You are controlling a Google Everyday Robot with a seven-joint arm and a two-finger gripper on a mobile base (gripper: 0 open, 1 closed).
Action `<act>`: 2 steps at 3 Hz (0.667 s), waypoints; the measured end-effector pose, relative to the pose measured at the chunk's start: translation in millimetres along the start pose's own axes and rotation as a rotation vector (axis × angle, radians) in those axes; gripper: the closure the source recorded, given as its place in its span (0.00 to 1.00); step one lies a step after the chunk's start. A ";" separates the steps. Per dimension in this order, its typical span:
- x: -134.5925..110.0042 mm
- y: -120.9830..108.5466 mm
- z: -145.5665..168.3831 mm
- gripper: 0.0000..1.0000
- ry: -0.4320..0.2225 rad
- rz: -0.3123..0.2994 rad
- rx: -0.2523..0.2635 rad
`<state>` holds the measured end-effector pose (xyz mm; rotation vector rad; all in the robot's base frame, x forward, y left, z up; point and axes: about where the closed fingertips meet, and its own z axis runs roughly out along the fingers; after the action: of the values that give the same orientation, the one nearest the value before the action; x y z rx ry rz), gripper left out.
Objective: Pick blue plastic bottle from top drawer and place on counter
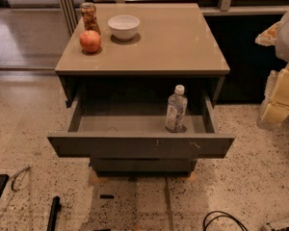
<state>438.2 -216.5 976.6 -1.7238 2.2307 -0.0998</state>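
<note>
Standing upright in the open drawer [135,146], one bottle [176,109] sits toward the right side, near the front panel. It is clear plastic with a white cap and a pale label; the print on the label cannot be read. The desk [173,42] overhangs the drawer's rear, and its front edge runs above the cap.

Three things share the desk's back left corner: one red-patterned can [89,16], whose writing cannot be made out, one apple [90,41] just in front of it, and one white bowl [124,26] to their right. The rest of the desk is glossy tan.

One gripper [277,100] shows as pale blocks at the right edge of the view, beside the cabinet and well apart from the bottle; whether it is wide or narrow, I cannot tell.

Below the drawer is one narrower drawer front [142,165], shut. On the speckled floor lie one black cable [224,219] at the lower right and one dark rod [53,213] at the lower left.
</note>
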 end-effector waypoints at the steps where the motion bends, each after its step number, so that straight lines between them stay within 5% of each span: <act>1: -1.1 -5.0 1.5 0.00 -0.011 0.001 0.016; 2: -6.1 -26.8 20.4 0.00 -0.039 0.007 0.033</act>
<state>470.5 -215.2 965.1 -1.6867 2.1952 -0.0997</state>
